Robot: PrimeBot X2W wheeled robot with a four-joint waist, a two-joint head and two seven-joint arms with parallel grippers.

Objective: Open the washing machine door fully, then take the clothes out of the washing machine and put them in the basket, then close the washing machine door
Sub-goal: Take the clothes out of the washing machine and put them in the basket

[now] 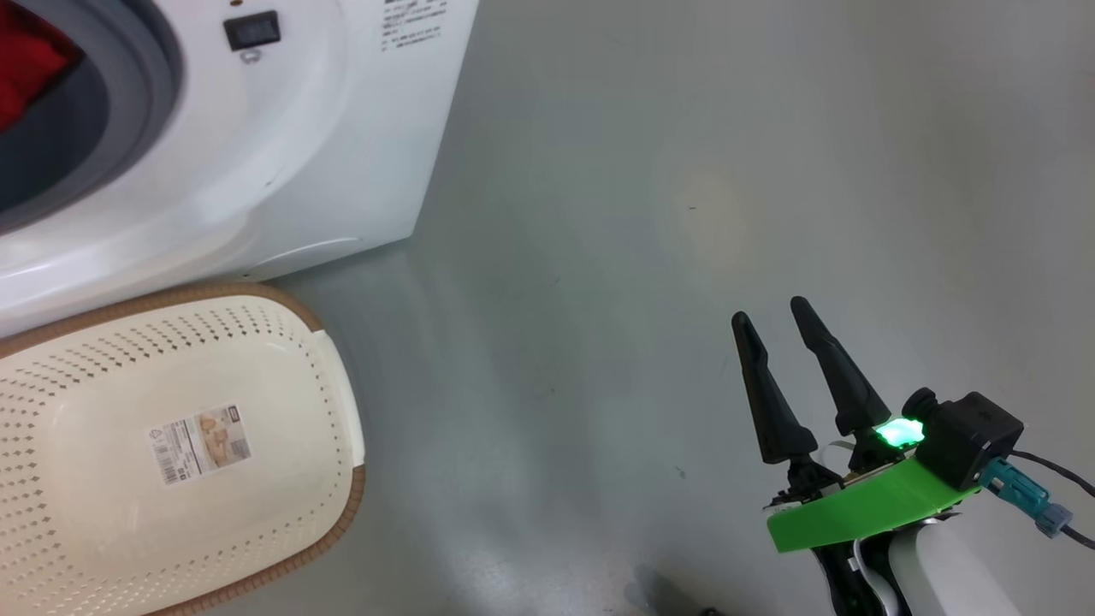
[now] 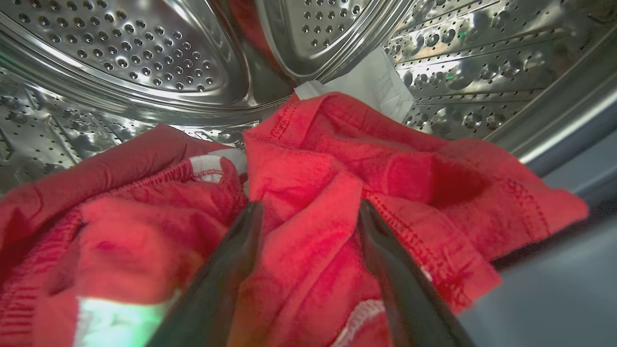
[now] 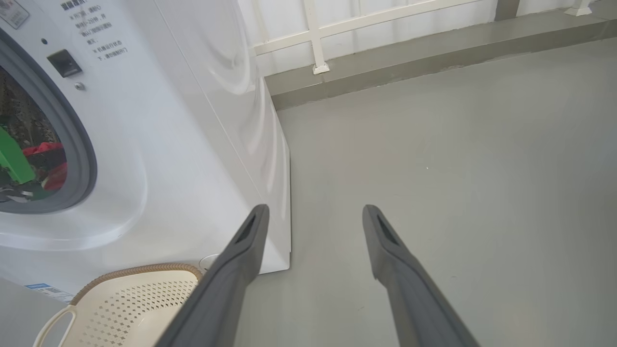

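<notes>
Judging red clothes (image 2: 395, 159) soft, light, floppy; lying bunched inside washing machine drum (image 2: 120, 58); left gripper (image 2: 311, 205) spread, straddling raised fold (image 2: 299, 183), likely best pinching spot; right gripper (image 1: 770, 310) spread, hovering over floor (image 1: 599, 257).

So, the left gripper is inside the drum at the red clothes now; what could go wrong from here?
1. The left gripper stands open around only one fold of the clothes; closing there may lift a part, and the rest could stay in the drum.
2. Pulled out, the fabric might snag on the grey ring or miss the basket and land on the floor.
</notes>
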